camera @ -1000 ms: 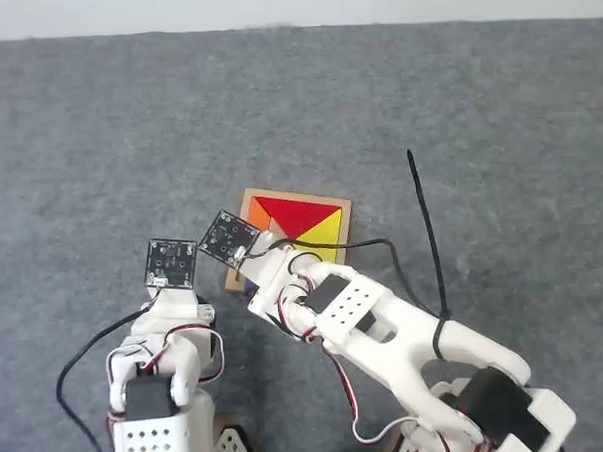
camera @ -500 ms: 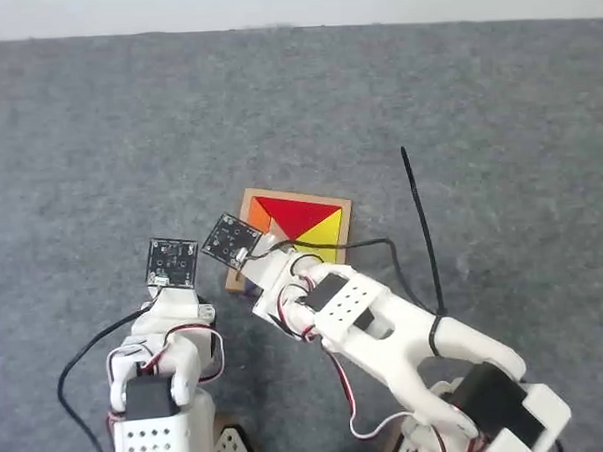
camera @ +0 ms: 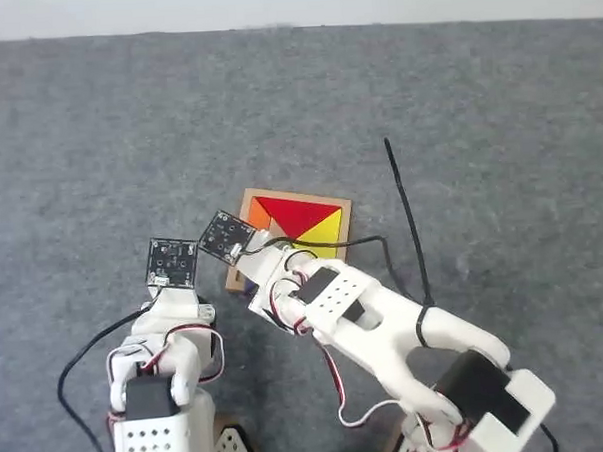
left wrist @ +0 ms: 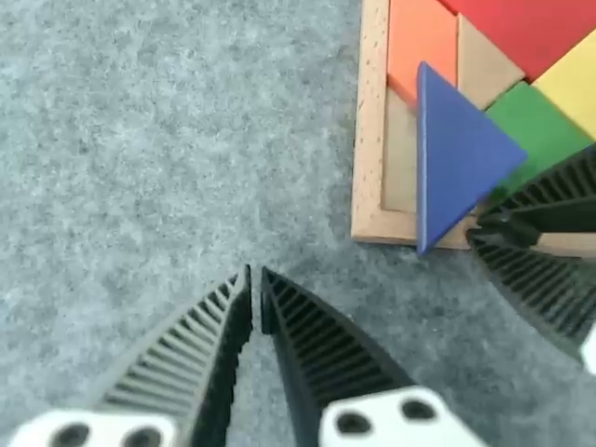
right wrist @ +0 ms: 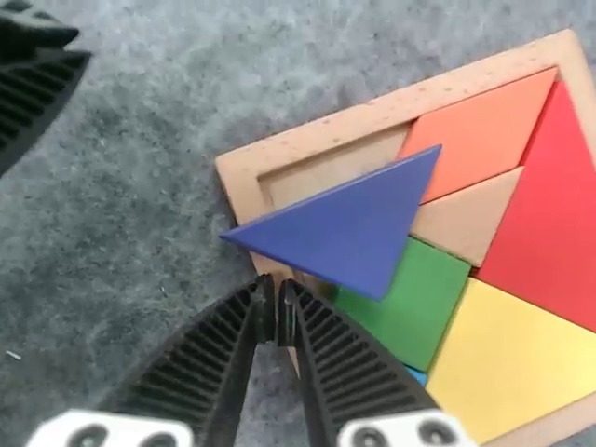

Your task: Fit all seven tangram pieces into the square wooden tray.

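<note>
The square wooden tray (camera: 296, 193) holds red (right wrist: 549, 223), yellow (right wrist: 521, 363), orange (right wrist: 475, 135), green (right wrist: 410, 307) and plain wood (right wrist: 466, 228) pieces lying flat. A blue triangle (right wrist: 345, 233) lies askew over the open slot at the tray's near left corner, one point jutting past the rim (right wrist: 307, 135). My right gripper (right wrist: 277, 291) is shut, its tips against the triangle's near edge. My left gripper (left wrist: 253, 279) is shut over bare carpet just left of that corner, holding nothing. From the left wrist, the blue triangle (left wrist: 456, 154) rests tilted on the rim (left wrist: 371, 121).
Grey carpet covers the whole table. The right arm (camera: 386, 332) stretches diagonally to the tray's near left corner, its black cable (camera: 406, 221) arching over the carpet right of the tray. The left arm (camera: 158, 382) stands close beside it.
The right arm has shifted a little and its cable has swung left. The left arm has kept still.
</note>
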